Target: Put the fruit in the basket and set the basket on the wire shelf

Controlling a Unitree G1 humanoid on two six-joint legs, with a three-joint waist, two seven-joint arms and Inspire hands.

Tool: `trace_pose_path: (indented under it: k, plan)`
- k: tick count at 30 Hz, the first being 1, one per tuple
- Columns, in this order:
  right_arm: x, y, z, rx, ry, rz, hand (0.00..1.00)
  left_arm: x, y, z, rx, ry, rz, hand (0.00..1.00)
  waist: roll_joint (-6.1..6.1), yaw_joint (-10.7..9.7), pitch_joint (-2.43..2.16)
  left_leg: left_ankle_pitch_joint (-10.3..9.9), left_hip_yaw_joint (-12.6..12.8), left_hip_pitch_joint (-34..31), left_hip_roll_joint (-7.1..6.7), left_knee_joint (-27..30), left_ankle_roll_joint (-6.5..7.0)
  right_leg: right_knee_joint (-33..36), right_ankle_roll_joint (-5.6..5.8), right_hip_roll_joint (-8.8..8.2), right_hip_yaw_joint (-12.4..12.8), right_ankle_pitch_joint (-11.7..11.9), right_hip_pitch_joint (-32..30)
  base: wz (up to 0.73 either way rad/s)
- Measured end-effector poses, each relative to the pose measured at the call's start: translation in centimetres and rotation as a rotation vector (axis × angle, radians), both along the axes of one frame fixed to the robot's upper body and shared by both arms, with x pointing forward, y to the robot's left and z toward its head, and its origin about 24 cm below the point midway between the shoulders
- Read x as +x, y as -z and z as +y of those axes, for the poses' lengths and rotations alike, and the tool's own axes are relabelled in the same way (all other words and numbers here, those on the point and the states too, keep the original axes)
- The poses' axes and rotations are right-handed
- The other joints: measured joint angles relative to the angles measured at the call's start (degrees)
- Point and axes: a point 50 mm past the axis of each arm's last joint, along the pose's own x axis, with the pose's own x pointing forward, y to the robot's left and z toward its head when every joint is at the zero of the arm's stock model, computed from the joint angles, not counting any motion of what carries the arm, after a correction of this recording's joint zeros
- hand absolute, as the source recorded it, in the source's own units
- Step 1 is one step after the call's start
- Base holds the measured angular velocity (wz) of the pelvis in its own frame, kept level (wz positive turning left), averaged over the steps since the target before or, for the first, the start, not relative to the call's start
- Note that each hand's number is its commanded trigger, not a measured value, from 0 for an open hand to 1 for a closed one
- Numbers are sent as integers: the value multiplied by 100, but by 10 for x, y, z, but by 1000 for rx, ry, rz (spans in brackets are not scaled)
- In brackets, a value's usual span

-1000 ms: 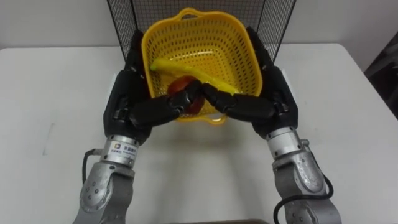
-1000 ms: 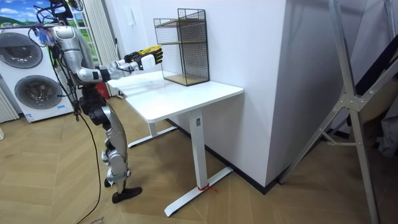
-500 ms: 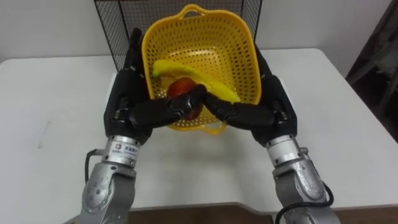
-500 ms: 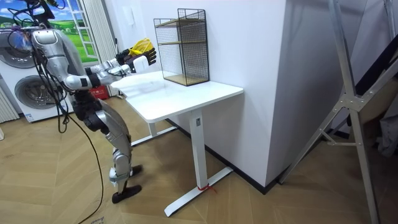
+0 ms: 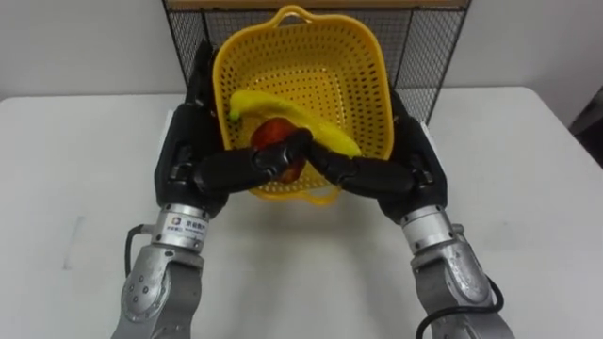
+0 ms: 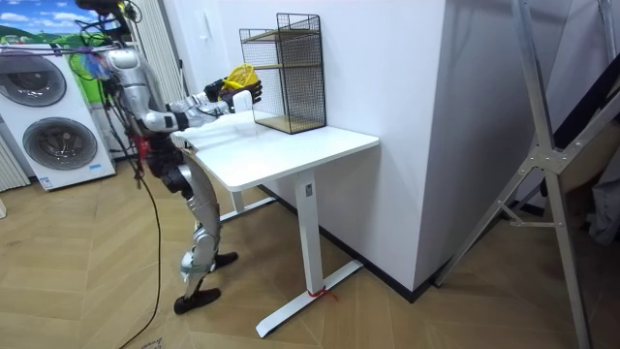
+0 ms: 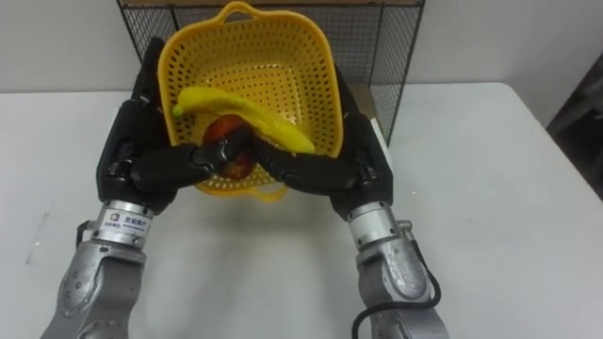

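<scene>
Left eye view: both hands clamp the yellow plastic basket in front of the wire shelf.
The left hand and right hand hold the basket from either side. Their fingers lie flat along its outer walls while the thumbs curl over the near rim, so each wall is pinched between thumb and fingers. The thumb tips almost meet over a red fruit on the basket floor. A banana lies slantwise just beyond the thumbs, between the two rows of fingers. The basket tilts its opening toward the camera, and its far rim is past the fingertips at the shelf's front. In the room view it is held clear above the white tabletop.
</scene>
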Motion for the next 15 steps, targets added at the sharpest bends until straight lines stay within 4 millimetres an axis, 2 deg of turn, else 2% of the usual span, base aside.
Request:
trace_pose_path:
  k: [1, 2, 3, 4, 5, 6, 7, 8, 9, 10, 11, 12, 15]
  plan:
    - [0, -1, 0, -1, 1, -2, 0, 0, 0, 0, 3, 0, 0, 0, -17, -25, 14, -88, -3, 95, -46, -11, 45, 302, 30, -66, -29, 178, -102, -7]
    - [1, -1, 0, -2, 2, -3, 0, 0, 0, 0, 3, 0, 0, 0, -14, -28, 18, -124, -13, 133, -47, -20, 65, 423, 44, -73, -46, 283, -159, 5]
    - [1, -2, -2, -6, 10, -7, 0, 0, 0, 0, 5, 1, -1, 0, 6, -49, 41, -184, -68, 194, -38, -28, 95, 584, 29, -89, -127, 470, -227, 0]
    - [2, -3, 0, -12, 6, -15, 0, 1, -2, 0, 7, 2, -10, 0, 36, -37, 93, -217, -78, 165, -28, -31, 123, 629, 51, -107, -214, 498, -351, 0]
    - [4, -5, 0, -14, 5, -21, 0, 2, -3, 0, 7, 3, -15, 0, 21, -39, 110, -221, -79, 141, -15, -33, 132, 595, 44, -105, -257, 452, -418, -5]
    - [5, -6, -1, -16, 8, -29, 0, 4, -6, -1, 4, 0, -23, 0, 45, -44, 131, -219, -75, 42, 17, -30, 144, 373, 25, -76, -302, 305, -600, -4]
    - [5, -6, -1, -14, 11, -28, 0, 5, -7, -1, 4, -1, -29, 0, 74, -30, 149, -217, -71, -4, 44, -28, 149, -41, -1, 5, -296, 230, -696, -3]
    - [5, -6, -1, -14, 11, -27, 0, 6, -7, -1, 4, -1, -30, 0, 84, -33, 146, -217, -52, -27, 64, -25, 150, -317, -7, 50, -284, 230, -719, -4]
    - [5, -6, 1, -11, 7, -26, 0, 6, -7, 0, 5, -2, -30, 0, 88, -26, 144, -217, -27, -46, 71, -23, 149, -982, -29, 125, -299, 365, -674, 7]
    - [5, -6, 1, -13, 10, -22, 0, 6, -6, -3, -3, 2, -23, 0, 205, -53, 138, -210, -106, -45, 123, -24, 136, -1183, -31, 246, -372, 518, -589, 4]
    - [6, -6, 0, -15, 15, -21, 0, 5, -7, -4, -7, 6, -25, 0, 262, -38, 128, -190, -103, -43, 175, -51, 121, -1311, -58, 286, -412, 609, -565, -6]
    - [6, -6, 0, -12, 23, -17, 0, 5, -7, -5, -7, 8, -25, 0, 313, -15, 83, -117, -103, -2, 218, -215, 86, -1542, -88, 361, -418, 762, -509, -19]
    - [6, -5, 0, -11, 26, -15, 0, 5, -7, -5, -6, 8, -26, 0, 317, -54, 52, 81, -105, 208, 234, -618, 23, -1958, -113, 427, -440, 998, -310, -10]
